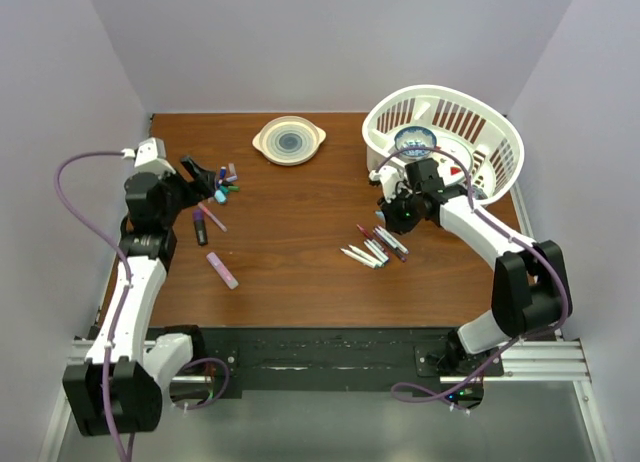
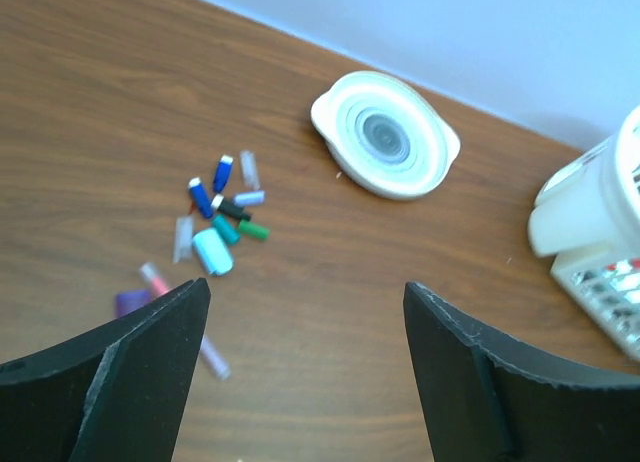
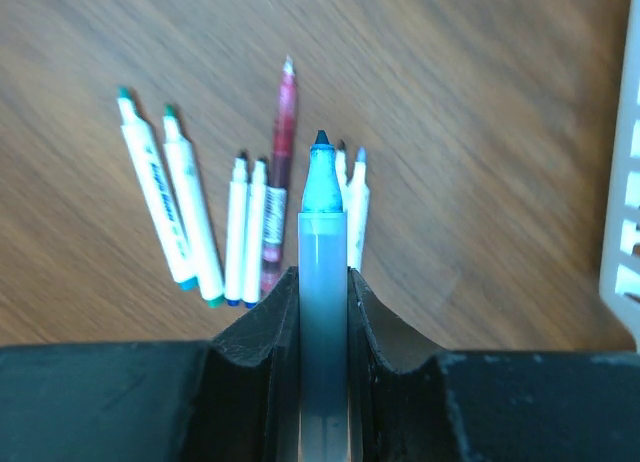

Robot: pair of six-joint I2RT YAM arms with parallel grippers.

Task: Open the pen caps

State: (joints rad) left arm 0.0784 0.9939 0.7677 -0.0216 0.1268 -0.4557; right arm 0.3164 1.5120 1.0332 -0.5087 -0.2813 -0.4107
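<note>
Several loose pen caps (image 2: pixel 228 207) in blue, green, teal, black and clear lie in a cluster on the wooden table, with a larger light blue cap (image 2: pixel 212 251) beside them. They also show at the far left in the top view (image 1: pixel 225 184). My left gripper (image 2: pixel 305 292) is open and empty, held above the table just left of the caps. My right gripper (image 3: pixel 323 277) is shut on an uncapped light blue marker (image 3: pixel 323 232), tip pointing forward. Below it several uncapped pens (image 3: pixel 205 217) lie side by side; they also show in the top view (image 1: pixel 375 245).
A white lidded dish (image 1: pixel 289 140) sits at the back middle. A white basket (image 1: pixel 500 147) holding a blue bowl (image 1: pixel 414 140) stands at the back right, close to my right arm. A purple marker (image 1: pixel 222 270) and a dark marker (image 1: pixel 200 227) lie near the left arm.
</note>
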